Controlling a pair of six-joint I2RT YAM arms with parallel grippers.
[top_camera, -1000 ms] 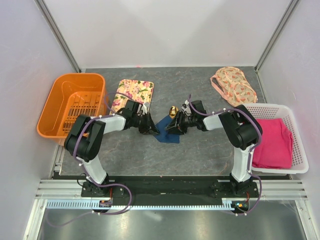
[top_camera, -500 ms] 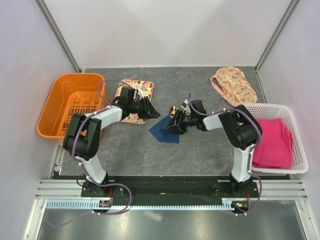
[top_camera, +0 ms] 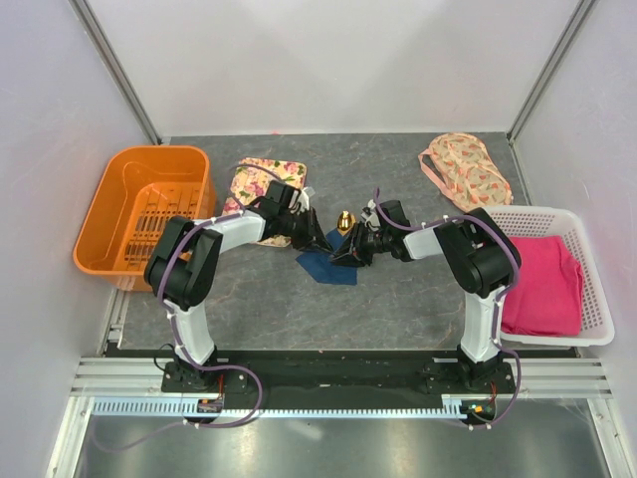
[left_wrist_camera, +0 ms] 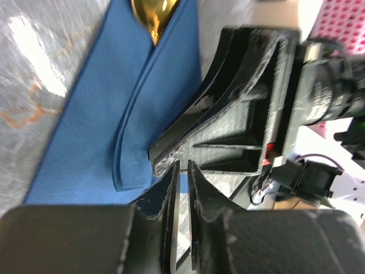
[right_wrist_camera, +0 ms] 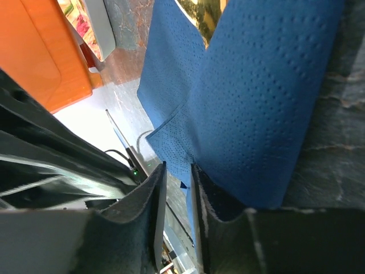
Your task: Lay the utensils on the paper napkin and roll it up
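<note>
The dark blue paper napkin (top_camera: 323, 265) lies mid-table, folded over the gold utensils, of which only a shiny tip (top_camera: 344, 220) sticks out at its far end. My left gripper (top_camera: 320, 242) is over the middle of the napkin, jaws nearly together with nothing between them (left_wrist_camera: 182, 165). My right gripper (top_camera: 341, 255) is at the napkin's right side, jaws a narrow gap apart (right_wrist_camera: 178, 168), one finger pressed against the folded napkin (right_wrist_camera: 262, 103). The left wrist view shows the napkin (left_wrist_camera: 97, 114), the gold tip (left_wrist_camera: 154, 14) and the right gripper's finger (left_wrist_camera: 239, 114) close by.
An orange basket (top_camera: 119, 199) stands at the left, with a floral tray (top_camera: 257, 179) beside it. A white basket (top_camera: 587, 329) holding a pink cloth (top_camera: 542, 284) is at the right. A floral cloth bag (top_camera: 463, 169) lies at the back right.
My left gripper swung back over the floral tray, then returned to the middle of the napkin. The right gripper stayed at the napkin, which looks about as wide as before.
</note>
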